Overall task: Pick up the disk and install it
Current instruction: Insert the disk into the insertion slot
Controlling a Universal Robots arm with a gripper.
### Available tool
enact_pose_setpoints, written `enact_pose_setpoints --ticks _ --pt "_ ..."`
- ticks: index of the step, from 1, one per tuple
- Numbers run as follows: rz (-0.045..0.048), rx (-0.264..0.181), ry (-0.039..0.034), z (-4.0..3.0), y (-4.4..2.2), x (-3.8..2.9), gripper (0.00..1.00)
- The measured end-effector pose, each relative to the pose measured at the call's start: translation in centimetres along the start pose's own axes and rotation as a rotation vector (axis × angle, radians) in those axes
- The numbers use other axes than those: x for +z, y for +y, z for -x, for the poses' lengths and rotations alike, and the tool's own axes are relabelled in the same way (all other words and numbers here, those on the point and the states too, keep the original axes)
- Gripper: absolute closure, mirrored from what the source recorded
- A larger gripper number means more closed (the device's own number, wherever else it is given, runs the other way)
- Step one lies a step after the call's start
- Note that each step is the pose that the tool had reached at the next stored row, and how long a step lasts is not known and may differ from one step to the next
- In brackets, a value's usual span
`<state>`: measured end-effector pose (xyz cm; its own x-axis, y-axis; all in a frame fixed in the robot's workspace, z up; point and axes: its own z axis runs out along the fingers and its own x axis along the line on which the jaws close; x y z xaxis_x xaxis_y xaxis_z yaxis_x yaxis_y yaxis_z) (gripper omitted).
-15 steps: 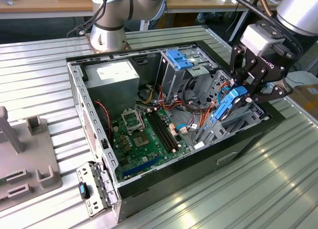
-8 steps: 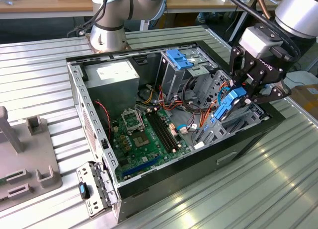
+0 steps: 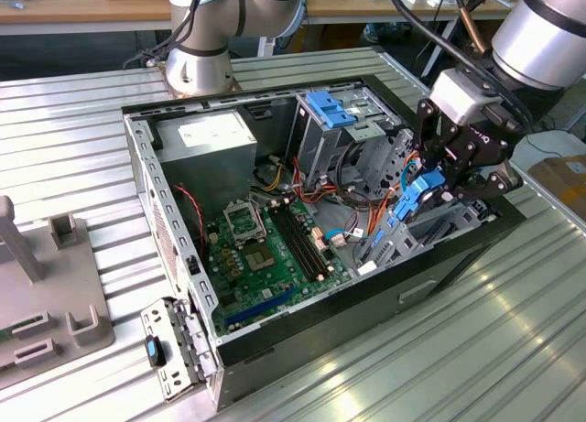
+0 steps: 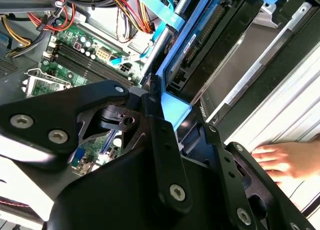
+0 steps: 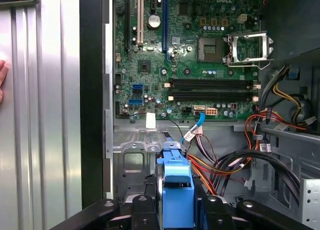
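Gripper clamps the disk by its blue frame at the case's bay; holding it square there should avoid snagging the cables.

1. Disk: bright blue frame around dark grey metal.
2. Gripper: matt black with silver screw heads.
3. Motherboard: green, speckled with silver and black parts. Its long slots are black, and one is blue.
4. Cables: red, orange, yellow and black.
5. Case: black outside, bare grey metal inside.
6. Table: silver, striped with straight ridges.
7. Power supply: grey with a white label.
8. Bracket: lighter blue, ribbed.
9. Arm: silver-grey.
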<state>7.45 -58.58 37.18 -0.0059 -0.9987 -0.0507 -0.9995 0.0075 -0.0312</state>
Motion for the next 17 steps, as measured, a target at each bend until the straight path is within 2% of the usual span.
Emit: enact_pose_setpoints --ticks 9,17 --pt "-0.0001 0.000 -0.0001 -0.02 -0.18 0.40 0.63" --pt "-0.0001 0.000 0.0000 -0.02 -0.18 0.43 0.63"
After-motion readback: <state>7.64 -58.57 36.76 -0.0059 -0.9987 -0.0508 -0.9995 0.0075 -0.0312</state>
